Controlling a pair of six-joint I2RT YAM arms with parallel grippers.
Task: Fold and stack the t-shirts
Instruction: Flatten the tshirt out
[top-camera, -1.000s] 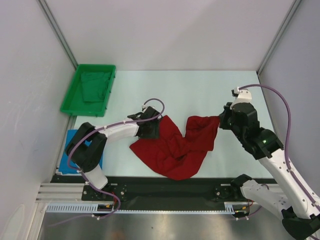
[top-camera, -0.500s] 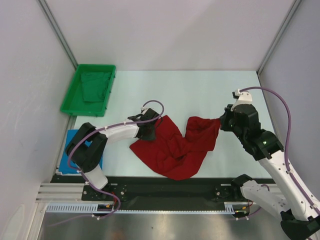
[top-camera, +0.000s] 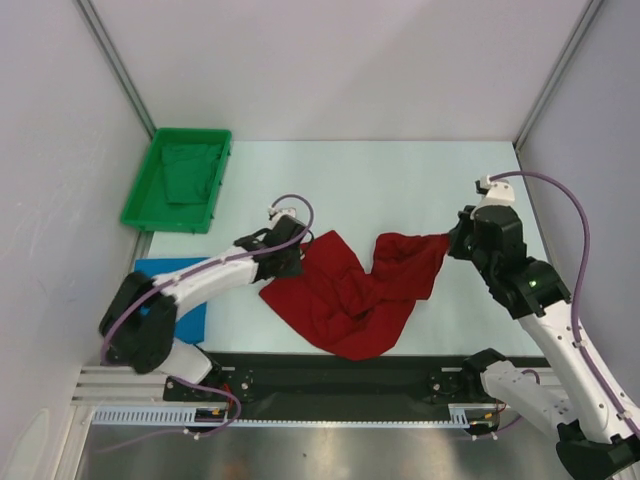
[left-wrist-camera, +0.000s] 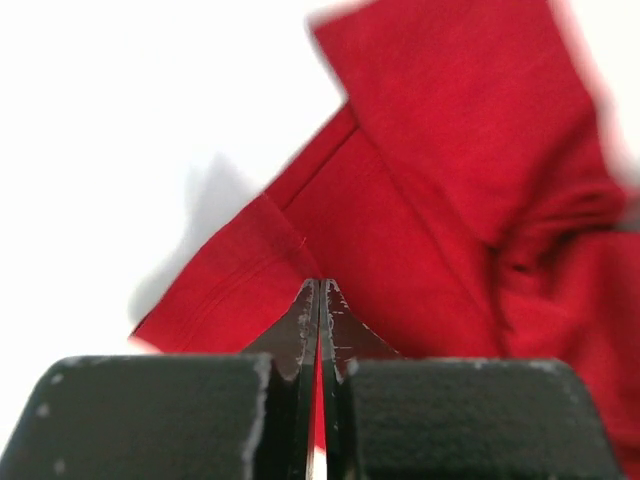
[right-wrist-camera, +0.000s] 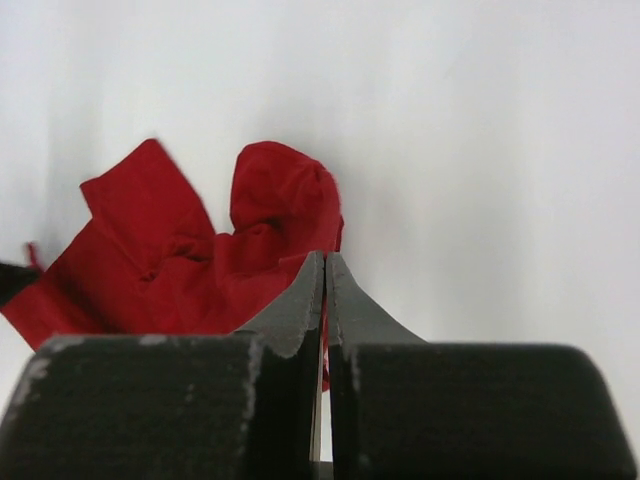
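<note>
Crumpled on the table, the red t-shirt is pinched at opposite edges by the closed fingers of the left gripper and right gripper; spreading seems in hand, and the next move calls for drawing it flat.

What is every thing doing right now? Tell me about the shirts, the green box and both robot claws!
red t-shirt: crumpled and unfolded on the table, pinched at two ends.
blue t-shirt: lying flat by the near left edge, partly under the left arm.
green tray: upright, with a green cloth inside.
left gripper: shut on the red t-shirt.
right gripper: shut on the red t-shirt.
</note>
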